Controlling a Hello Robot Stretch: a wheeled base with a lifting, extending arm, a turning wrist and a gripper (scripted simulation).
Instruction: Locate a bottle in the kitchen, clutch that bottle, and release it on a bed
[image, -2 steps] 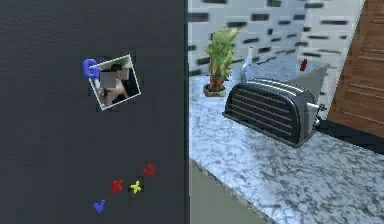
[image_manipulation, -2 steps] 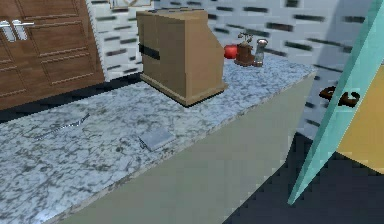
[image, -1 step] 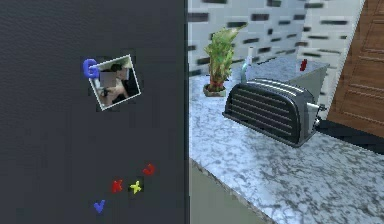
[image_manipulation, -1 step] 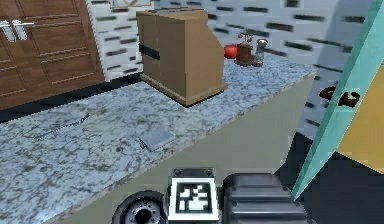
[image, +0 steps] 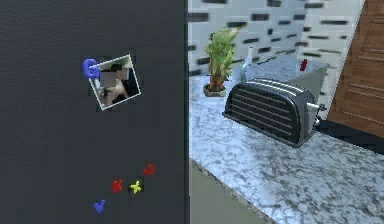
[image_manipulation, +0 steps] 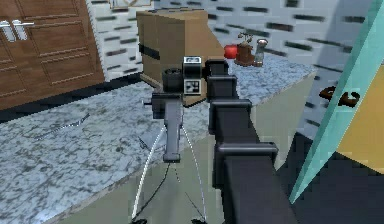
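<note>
Early on, I judge: a pale bottle-like shape (image: 247, 68) stands on the desk (image: 250, 175) just behind the toaster (image: 268, 108), with the grasp and the bed drop ahead, and I cannot tell whether the end effector (image_manipulation: 170, 195) holds anything.

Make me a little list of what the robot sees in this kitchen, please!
Counter: speckled grey stone
Toaster: dark grey, on the counter
Potted plant: left of the toaster, farther back
Maybe bottle: pale slim shape behind the toaster
Fridge side: photo and coloured magnets
Cardboard box: brown, on the counter
Gripper: on the dark arm, near the counter's edge
</note>
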